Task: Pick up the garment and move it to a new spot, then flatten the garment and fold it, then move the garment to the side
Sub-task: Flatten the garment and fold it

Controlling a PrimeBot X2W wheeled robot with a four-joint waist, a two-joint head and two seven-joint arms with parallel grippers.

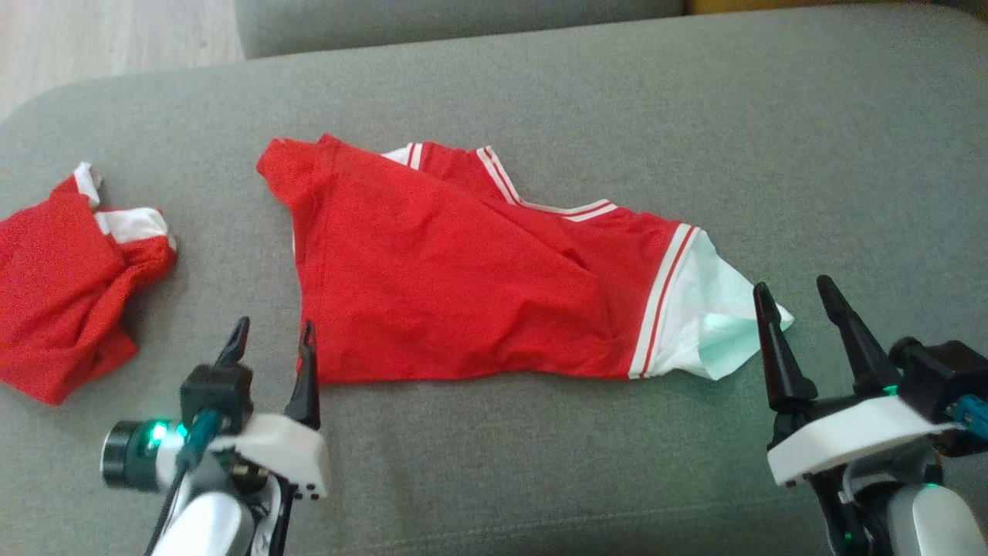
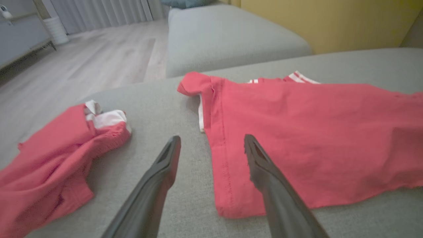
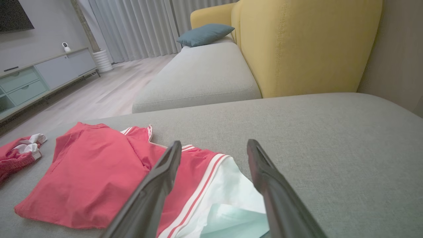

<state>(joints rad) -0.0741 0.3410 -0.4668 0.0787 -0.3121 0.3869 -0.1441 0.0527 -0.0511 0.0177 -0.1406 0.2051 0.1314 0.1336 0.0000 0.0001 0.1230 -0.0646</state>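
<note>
Surface: broad grey sofa cushion (image 1: 540, 93); a yellow armchair (image 3: 297, 43) and pale wood floor (image 2: 99, 59) lie beyond it.
Task item, location: the garment (image 1: 463, 286) lies mid-cushion, between the two arms and running left to right across the head view.
Task item, appearance: red jersey fabric with white-and-red striped trim. A pale white-mint panel sticks out at its right end. The far portion is doubled over along a diagonal crease, so it is spread but not flat.
Other item: a crumpled red piece (image 1: 62, 293) sits apart at the cushion's left edge.
Left end effector (image 1: 275, 324): fingers apart, holding nothing, at the garment's near left corner. In the left wrist view one finger overlaps the red edge and the other is over bare cushion.
Right end effector (image 1: 793, 284): fingers apart, holding nothing, just beside the pale panel's tip.
Step in hand: judged to be the flattening stage, with both corners lined up and no grasp made.
Next move: likely lower onto both ends, pinch a single layer, and draw outward to release the diagonal fold.
Risk: thin cloth may bunch or slip.
</note>
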